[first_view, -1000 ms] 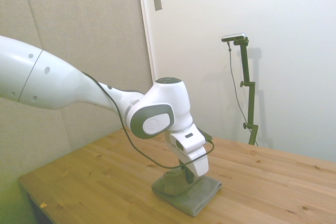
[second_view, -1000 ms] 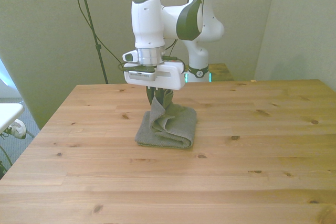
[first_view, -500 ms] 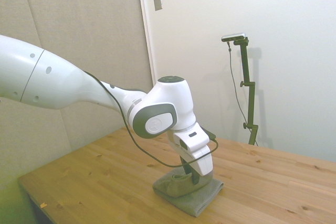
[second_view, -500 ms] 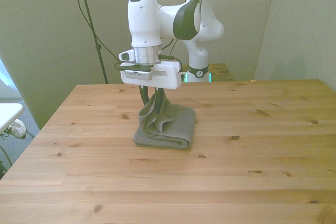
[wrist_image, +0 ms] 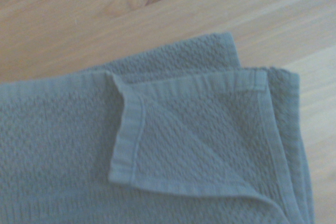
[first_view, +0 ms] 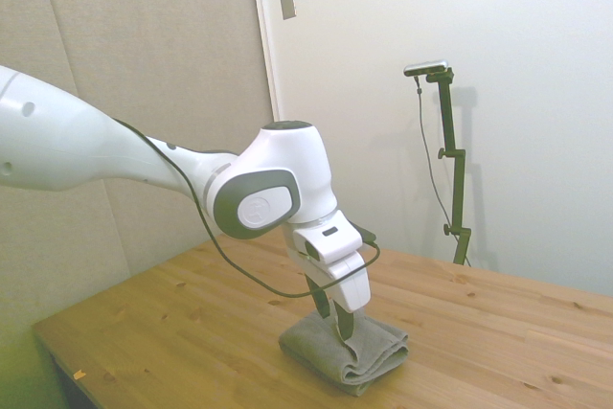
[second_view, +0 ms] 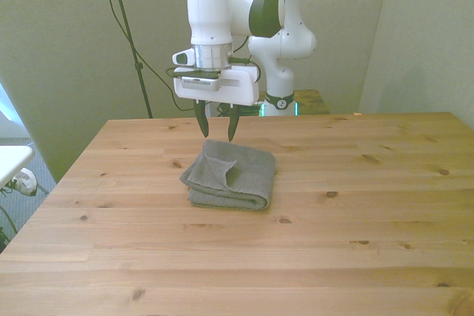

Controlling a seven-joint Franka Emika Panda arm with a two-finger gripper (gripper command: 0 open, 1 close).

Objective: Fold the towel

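Note:
The grey towel [second_view: 241, 180] lies folded in a thick oblong on the wooden table [second_view: 370, 220], with one corner flap turned back on its top. In the side view the towel [first_view: 369, 353] shows stacked rounded layers at its near end. My gripper [second_view: 216, 136] hangs open just above the towel's far edge, nothing between its dark fingers, and it shows in the side view too as the gripper [first_view: 335, 326] over the cloth. The wrist view shows the towel [wrist_image: 63, 145] from close, the hemmed corner flap [wrist_image: 178, 140] lying flat.
Bare table top [first_view: 172, 332] surrounds the towel on all sides. A white object [second_view: 11, 164] sits off the table at the front view's left edge.
My gripper was shut on a raised part of the towel; it has opened and risen a little, and the cloth has dropped flat onto the folded pile.

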